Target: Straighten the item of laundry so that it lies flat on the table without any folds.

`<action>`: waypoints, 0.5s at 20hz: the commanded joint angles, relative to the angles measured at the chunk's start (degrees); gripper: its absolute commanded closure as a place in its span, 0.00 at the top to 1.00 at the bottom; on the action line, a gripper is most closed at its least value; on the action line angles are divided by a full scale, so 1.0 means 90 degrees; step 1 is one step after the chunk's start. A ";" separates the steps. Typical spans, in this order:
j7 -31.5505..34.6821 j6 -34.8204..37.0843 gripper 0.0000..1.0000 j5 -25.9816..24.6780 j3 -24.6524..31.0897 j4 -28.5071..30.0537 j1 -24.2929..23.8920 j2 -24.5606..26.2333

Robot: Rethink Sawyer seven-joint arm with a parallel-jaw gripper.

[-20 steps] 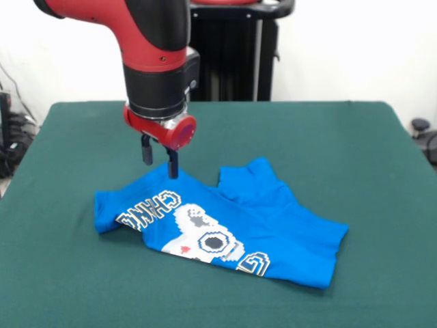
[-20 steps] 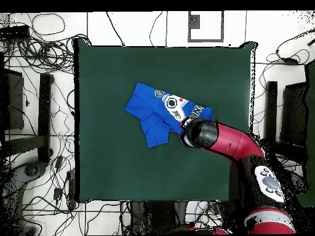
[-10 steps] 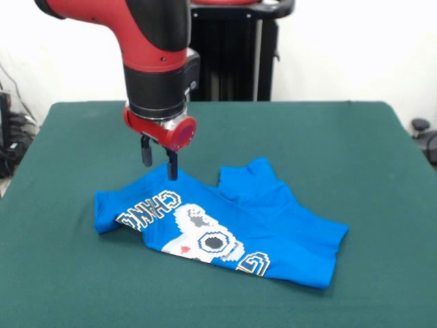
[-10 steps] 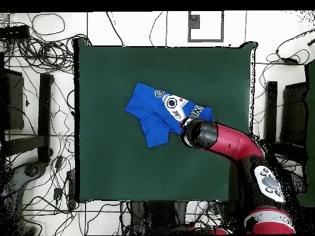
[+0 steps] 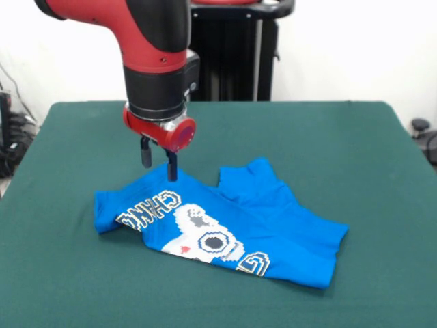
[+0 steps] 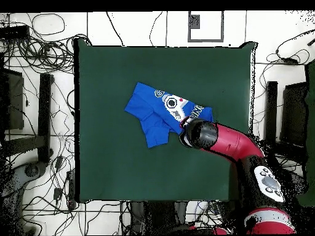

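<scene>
The bright blue T-shirt point(image 5: 225, 229) lies crumpled on the green table point(image 5: 328, 143) with its pixel graphic and lettering facing up and folds along its far edge and sleeves. In the overhead view the shirt point(image 6: 161, 112) sits near the table's middle point(image 6: 111, 160). My gripper point(image 5: 158, 166) hangs just above the shirt's far edge near the lettering, its two fingers apart and nothing between them; one fingertip point(image 5: 172, 172) is at the cloth's raised edge. From overhead the arm's wrist point(image 6: 199, 134) hides the gripper.
The robot's black pedestal point(image 5: 229, 51) stands at the far table edge. Cables and stands point(image 6: 37, 92) lie on the floor around the table. Green cloth shows on all sides of the shirt.
</scene>
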 commanded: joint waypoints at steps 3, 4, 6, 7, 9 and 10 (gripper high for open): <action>0.0858 -0.0477 1.00 0.0136 0.0355 0.0502 0.0121 0.0695; 0.0867 -0.0480 1.00 0.0143 0.0348 0.0512 0.0123 0.0709; 0.0879 -0.0510 1.00 0.0158 0.0350 0.0543 0.0108 0.0735; 0.0884 -0.0519 1.00 0.0166 0.0349 0.0554 0.0096 0.0751; 0.0888 -0.0562 1.00 0.0174 0.0355 0.0599 0.0074 0.0758; 0.0905 -0.0605 1.00 0.0178 0.0358 0.0631 0.0067 0.0765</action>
